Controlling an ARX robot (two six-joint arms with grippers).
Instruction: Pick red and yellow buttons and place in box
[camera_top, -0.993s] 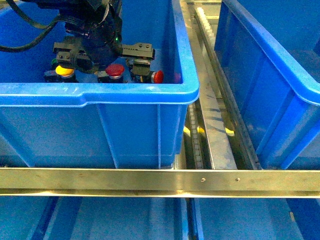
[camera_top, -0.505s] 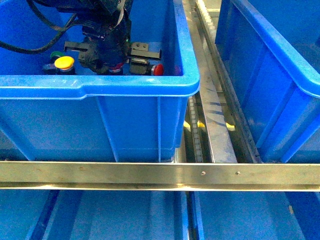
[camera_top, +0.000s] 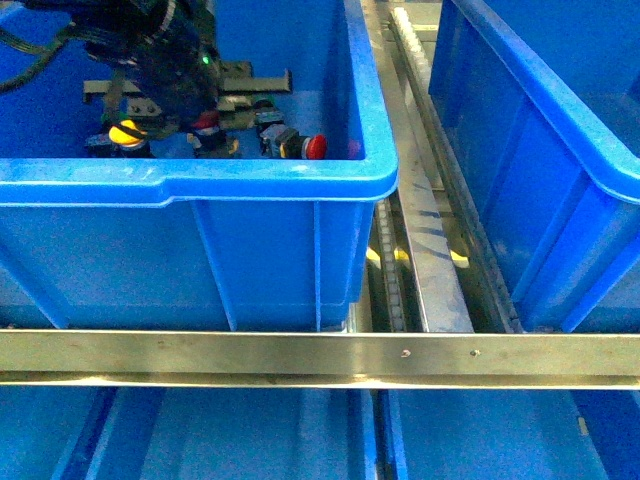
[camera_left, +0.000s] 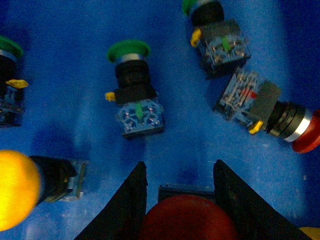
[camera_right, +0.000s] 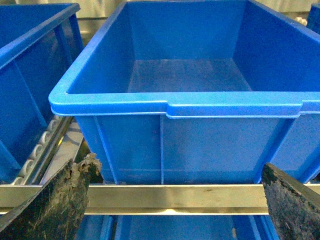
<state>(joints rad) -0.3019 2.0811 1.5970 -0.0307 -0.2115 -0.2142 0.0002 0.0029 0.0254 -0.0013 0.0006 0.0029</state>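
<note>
Front view: the left gripper (camera_top: 190, 112) has shifted leftward inside the left bin (camera_top: 250, 180), now overlapping the yellow button (camera_top: 124, 132). The second red button (camera_top: 308, 148) lies near the front wall. Left wrist view: the jaws are narrowed onto the red button (camera_left: 187, 220). The green buttons (camera_left: 129, 50) lie apart. Right wrist view: the right gripper (camera_right: 177, 170) has its jaws spread wide, holding nothing, before the roomy box (camera_right: 185, 105).

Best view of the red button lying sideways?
Left wrist view: the red button shows cap and body. Front view catches mostly its cap above the bin rim; right wrist view misses it.
</note>
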